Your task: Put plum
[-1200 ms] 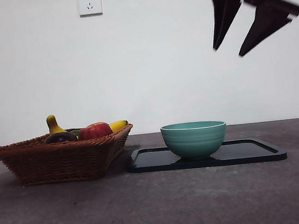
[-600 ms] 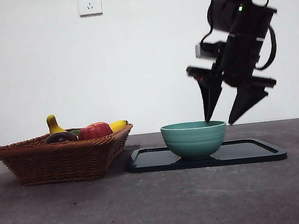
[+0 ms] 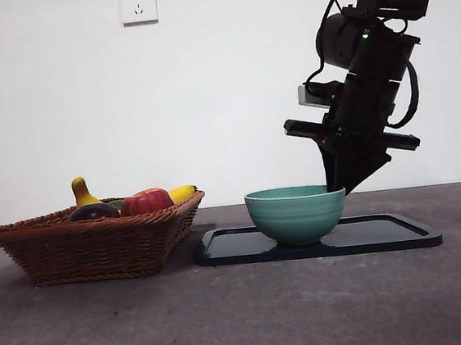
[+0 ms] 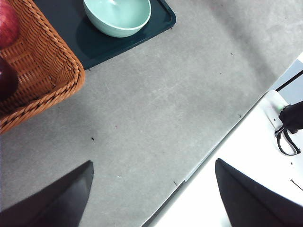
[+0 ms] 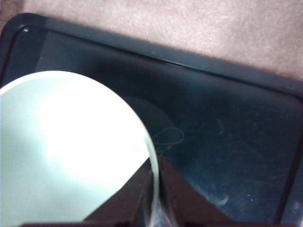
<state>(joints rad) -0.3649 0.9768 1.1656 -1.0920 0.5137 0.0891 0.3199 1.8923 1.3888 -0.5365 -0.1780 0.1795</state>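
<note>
gripping the rim of the green bowl (image 3: 297,213), the right gripper (image 3: 336,184) comes down from the 1 o'clock corner of the front view, its jaws pinched nearly together with one inside and one outside the bowl's wall at its 3 o'clock side. the bowl stands on the dark tray (image 3: 386,238) and holds nothing. the plum (image 3: 94,211) lies in the wicker basket (image 3: 98,244), at 9 o'clock from the bowl, just beside the red apple (image 3: 145,202) and in front of a yellow banana (image 3: 82,191). the left gripper (image 4: 151,198) hangs high over the bare table (image 4: 156,118), its jaws spread wide and holding nothing.
</note>
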